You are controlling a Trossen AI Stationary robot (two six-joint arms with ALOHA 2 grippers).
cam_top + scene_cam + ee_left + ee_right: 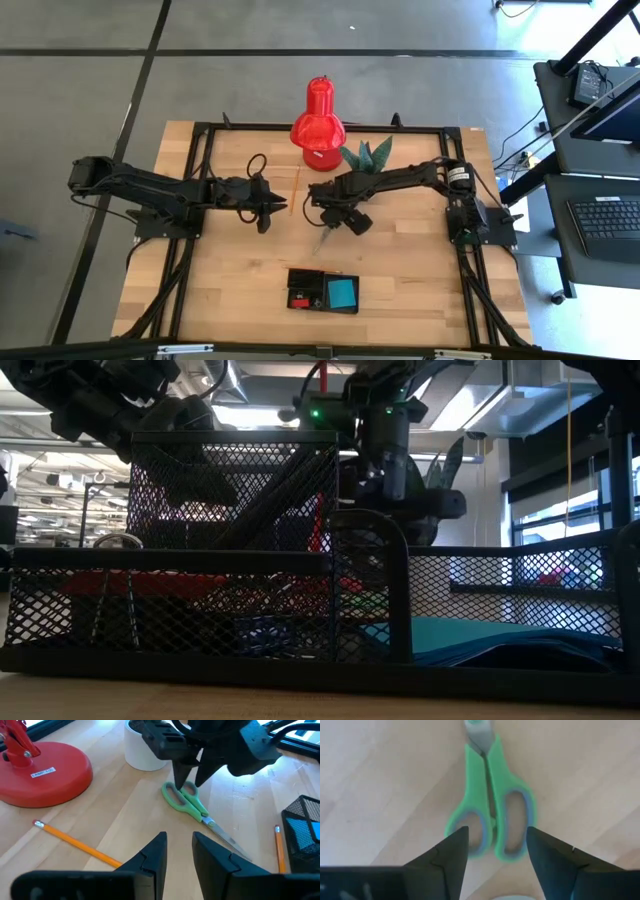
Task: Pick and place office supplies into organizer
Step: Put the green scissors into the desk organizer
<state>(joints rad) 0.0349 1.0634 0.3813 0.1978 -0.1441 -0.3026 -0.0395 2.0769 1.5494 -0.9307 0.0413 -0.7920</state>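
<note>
Green-handled scissors (191,804) lie flat on the wooden table near the white plant pot (142,750). My right gripper (496,842) points down just above their handle loops (515,820), open, one finger on each side, and I see no touch. My left gripper (178,851) hovers to the left of the scissors, open with a narrow gap and nothing in it. An orange pencil (75,842) lies in front of it, and a second pencil (279,851) lies beside the black mesh organizer (323,290). The organizer holds a blue note pad (341,292) and a small red piece (298,293).
A big red lamp (318,125) stands at the far middle of the table, its round base (45,772) close to the first pencil. A green plant (366,154) stands beside it. In the low view the organizer's mesh wall (230,510) blocks most of the table.
</note>
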